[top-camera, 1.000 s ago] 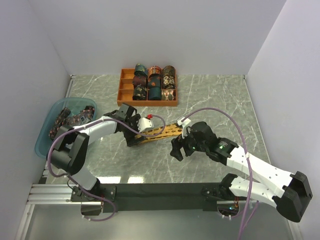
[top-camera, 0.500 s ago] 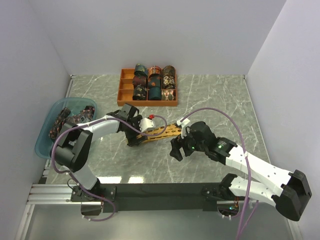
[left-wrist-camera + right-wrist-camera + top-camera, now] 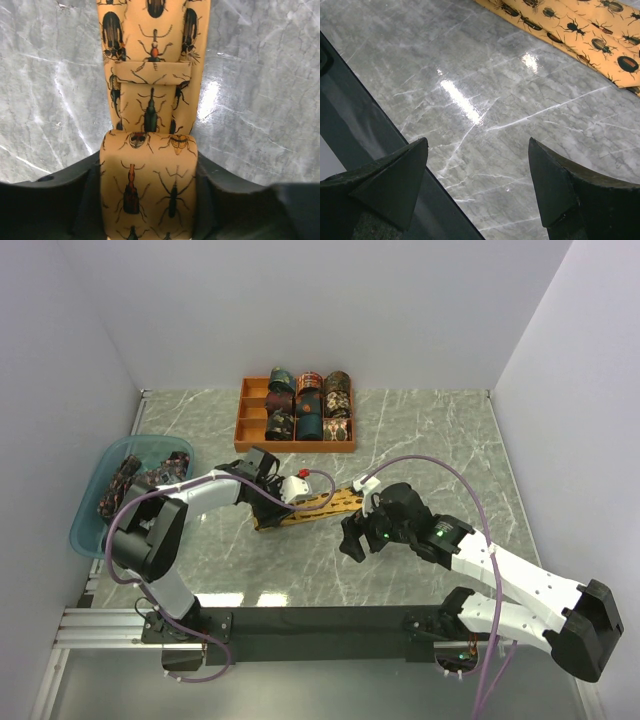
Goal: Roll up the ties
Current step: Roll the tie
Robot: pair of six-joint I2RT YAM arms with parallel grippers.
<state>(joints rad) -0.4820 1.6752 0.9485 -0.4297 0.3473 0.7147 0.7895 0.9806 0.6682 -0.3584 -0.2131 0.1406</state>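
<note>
Now, the left gripper (image 3: 149,200): how do its jaws stand?

— Partly closed, with the folded end of the mustard tie (image 3: 152,60) clamped between them. The dark fingers (image 3: 75,200) press against both edges of the fold. The rest of the tie lies flat on the marble table (image 3: 470,75), running away from the gripper.

— And the right gripper (image 3: 476,145)?

— Jaws wide apart, holding nothing. Only bare marble shows between them, and the tie lies near, toward the upper right of that wrist view.

— What does the overhead view add?

— It shows the tie stretched between the two grippers near the table's middle. Behind it stands the orange tray (image 3: 295,447), which holds the rolled ties (image 3: 310,405). At the left edge is the blue basin (image 3: 85,510) with the loose ties (image 3: 135,478) in it. Neither wrist view shows these.

— And the wrist views?

— The left one shows the beetle pattern and the loop sewn across the tie. From above, the arm hides the grip itself.
</note>
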